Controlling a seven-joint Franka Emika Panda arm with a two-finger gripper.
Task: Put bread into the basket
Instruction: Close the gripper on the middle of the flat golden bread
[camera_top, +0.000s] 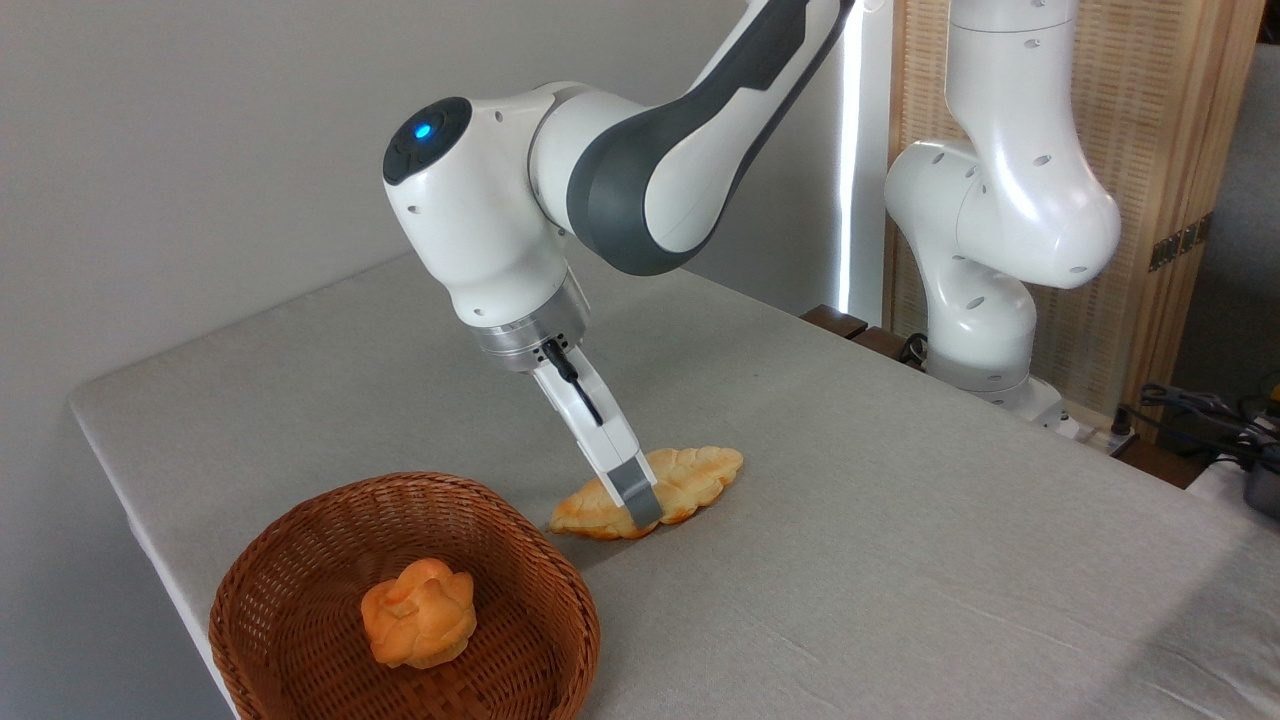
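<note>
Fingers (640, 497) of the gripper (640, 510) were down at the middle of the bread (655, 490), one grey pad showing on the near side, the other hidden behind it. Whether they were clamped on the loaf or only straddling it could not be told from this view.

Going from the left, the basket (300, 560) sat in the lower left of the frame, near the table (900, 560) edge, with a small round orange bun (418, 612) lying inside it. Just right of its rim, apart from it, the bread lay flat on the grey cloth at lower centre, its long axis running up toward the right. The arm came down to it at a slant from the upper centre. At the right edge the robot's base stood before a slatted wooden screen, with cables low in the corner.

The likely trouble lay in the loaf's shape. Long and flat, gripped across its middle, it might tip or swing on lifting, and a thin purchase could let it slip out. Being over half as long as the basket is wide, it might catch the near rim on the way over, or end propped on the bun or hanging over the edge.
</note>
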